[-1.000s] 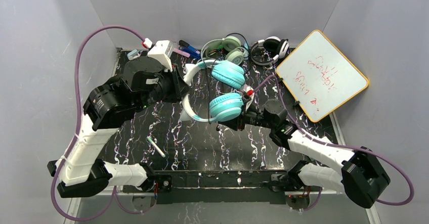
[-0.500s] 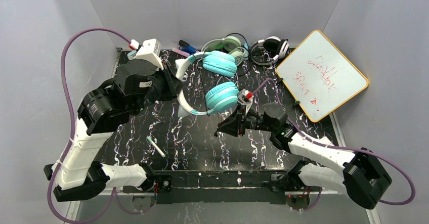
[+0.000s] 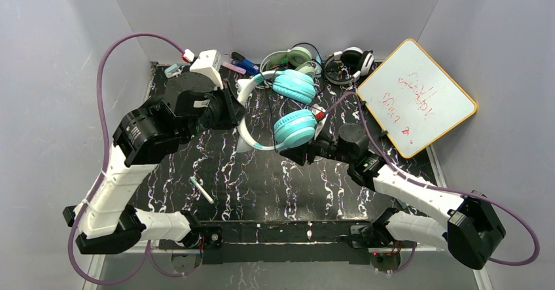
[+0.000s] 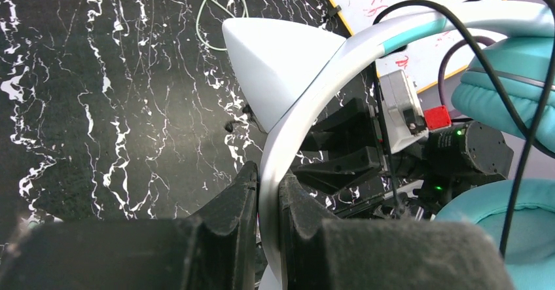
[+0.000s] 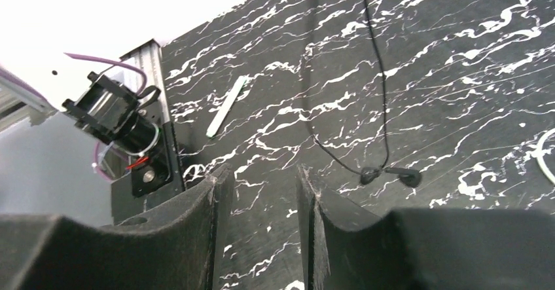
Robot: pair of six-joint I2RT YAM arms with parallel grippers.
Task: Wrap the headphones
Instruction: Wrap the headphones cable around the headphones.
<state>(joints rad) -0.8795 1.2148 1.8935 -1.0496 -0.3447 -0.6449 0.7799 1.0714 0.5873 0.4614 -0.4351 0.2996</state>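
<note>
The left gripper (image 4: 268, 186) is clamped on the white band (image 4: 298, 123) of the teal headphones (image 3: 294, 127) and holds them above the table (image 3: 275, 185), near the middle of its far half. The band curves toward the left edge; the two cups face the right arm.

The right gripper (image 5: 258, 192) sits just under the lower cup (image 3: 292, 130). Its fingers stand apart and nothing is between them.

The thin black cable (image 5: 383, 93) hangs from the headphones. Its long axis runs steeply down toward the table, with the plug (image 5: 409, 179) hanging above it. In the right wrist view the cable lies beyond the fingertips and to one side of the gap, not inside it.

The right arm is nearer the cable, and the left is occupied. Judgement: the coming move requires aligning the gap with the cable before closing.

The mint-green headphones (image 3: 294, 59) and black-and-white headphones (image 3: 350, 61) lie at the far edge.
</note>
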